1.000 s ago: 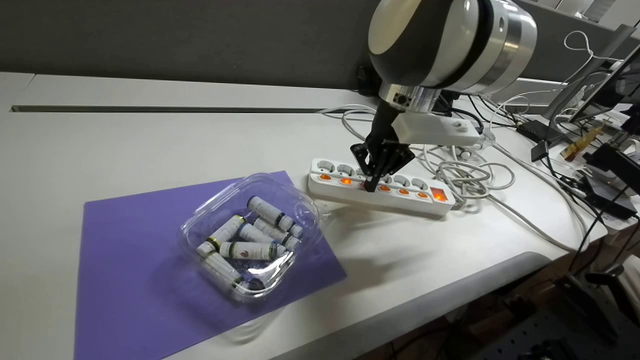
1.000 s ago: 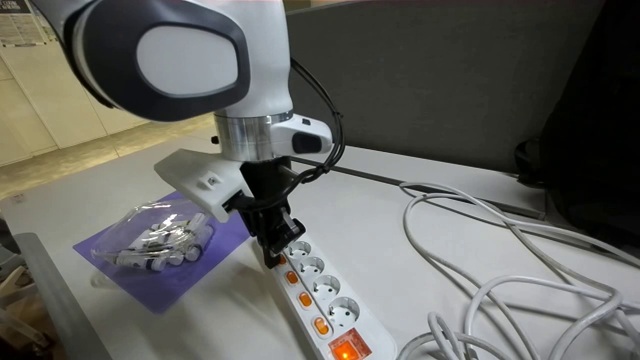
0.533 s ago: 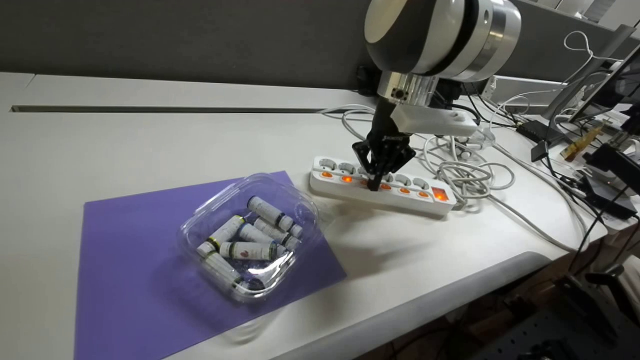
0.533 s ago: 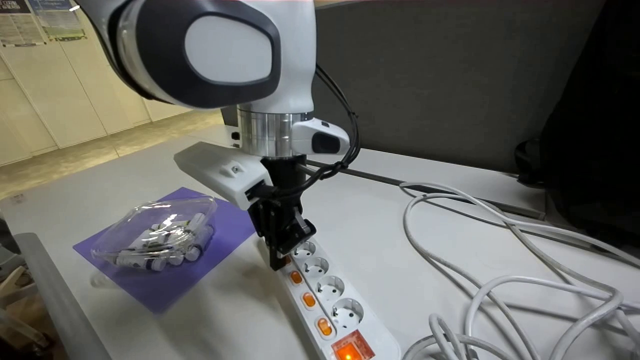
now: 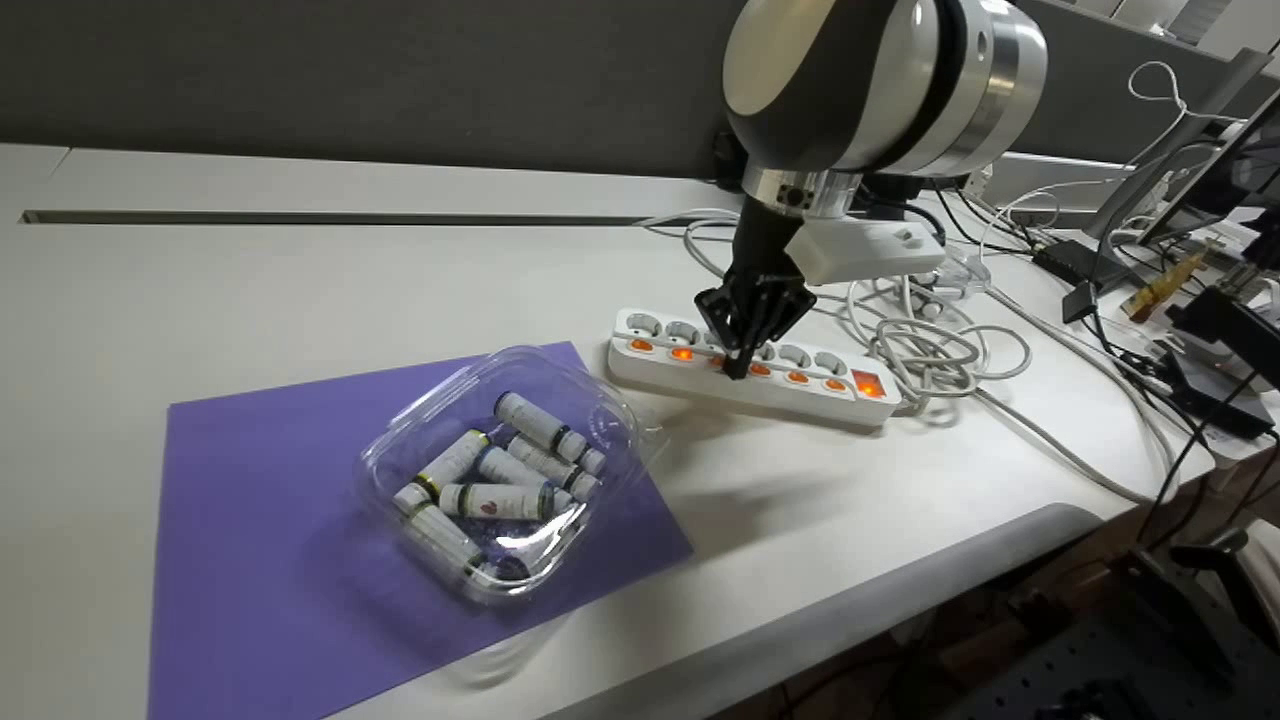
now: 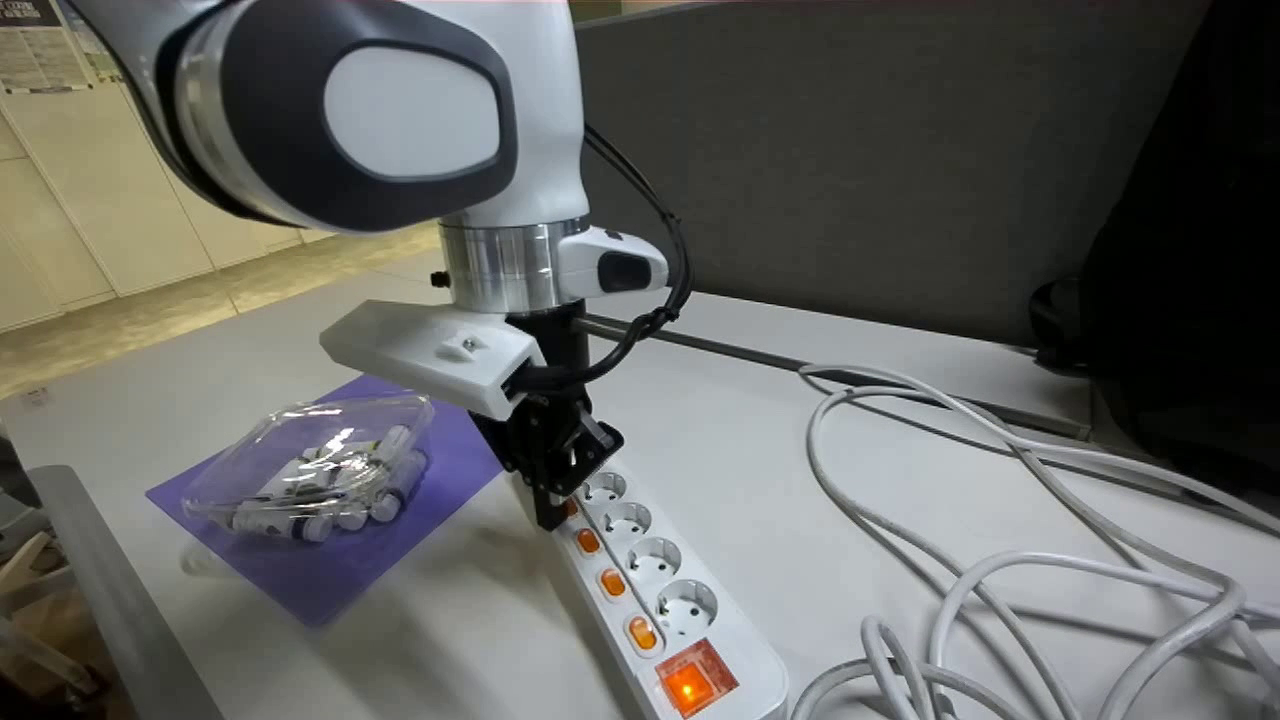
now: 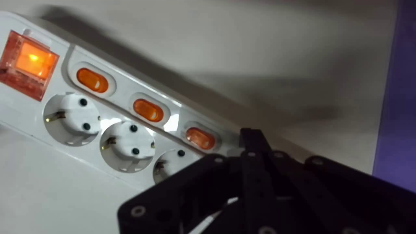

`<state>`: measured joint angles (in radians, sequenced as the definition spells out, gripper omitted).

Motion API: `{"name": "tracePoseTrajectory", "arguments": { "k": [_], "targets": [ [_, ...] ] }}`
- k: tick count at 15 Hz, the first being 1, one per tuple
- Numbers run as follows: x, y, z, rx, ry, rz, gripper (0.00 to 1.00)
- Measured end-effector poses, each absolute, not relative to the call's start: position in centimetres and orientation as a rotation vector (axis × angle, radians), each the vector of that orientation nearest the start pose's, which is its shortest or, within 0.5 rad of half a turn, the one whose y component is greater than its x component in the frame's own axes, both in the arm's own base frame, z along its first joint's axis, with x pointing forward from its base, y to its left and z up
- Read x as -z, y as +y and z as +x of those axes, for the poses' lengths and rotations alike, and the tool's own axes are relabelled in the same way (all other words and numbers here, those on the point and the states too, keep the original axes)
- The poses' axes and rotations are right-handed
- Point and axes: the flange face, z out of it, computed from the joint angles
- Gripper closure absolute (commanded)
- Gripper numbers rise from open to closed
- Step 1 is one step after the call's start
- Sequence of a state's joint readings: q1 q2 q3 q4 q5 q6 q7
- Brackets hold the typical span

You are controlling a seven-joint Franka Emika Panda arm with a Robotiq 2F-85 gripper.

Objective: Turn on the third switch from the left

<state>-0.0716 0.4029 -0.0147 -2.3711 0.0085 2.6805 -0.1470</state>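
A white power strip [image 5: 660, 378] lies on the table, with a row of orange switches along its edge; it also shows in an exterior view [image 6: 765, 680] and the wrist view [image 7: 19, 110]. My gripper [image 5: 738, 368] is shut and points down, its fingertips at the third switch [image 5: 716, 361], which is mostly covered. Contact with the switch cannot be told. The gripper also shows in an exterior view [image 6: 550, 515] and the wrist view [image 7: 252, 135], where it hides the third switch. The second switch [image 5: 682, 354] glows brightly. The large main switch [image 7: 34, 60] is lit.
A clear plastic box [image 5: 380, 460] of small bottles stands on a purple sheet [image 5: 250, 560], left of the strip. Coiled white cables [image 5: 930, 350] lie to the right. A dark partition [image 5: 400, 90] stands behind.
The gripper and power strip shifted slightly right, then back left past where they began. The strip moved with the gripper. A sliver of the third switch shows beside the fingertips.
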Motion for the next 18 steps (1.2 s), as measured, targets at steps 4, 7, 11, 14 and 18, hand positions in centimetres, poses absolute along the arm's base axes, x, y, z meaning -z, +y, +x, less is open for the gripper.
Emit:
{"name": "tracePoseTrajectory", "arguments": {
  "k": [4,7,11,14,18],
  "targets": [
    [-14.7,-3.6,48.3,-0.126,-0.129,-3.123,1.0],
    [-14.8,-3.4,48.5,-0.097,-0.144,-3.127,1.0],
    [-15.3,-2.4,48.8,-0.012,-0.185,-3.134,1.0],
    [-15.7,-2.0,48.8,0.02,-0.191,-3.132,1.0],
    [-15.9,-2.3,48.9,0.028,-0.16,-3.128,1.0]
  ]
}}
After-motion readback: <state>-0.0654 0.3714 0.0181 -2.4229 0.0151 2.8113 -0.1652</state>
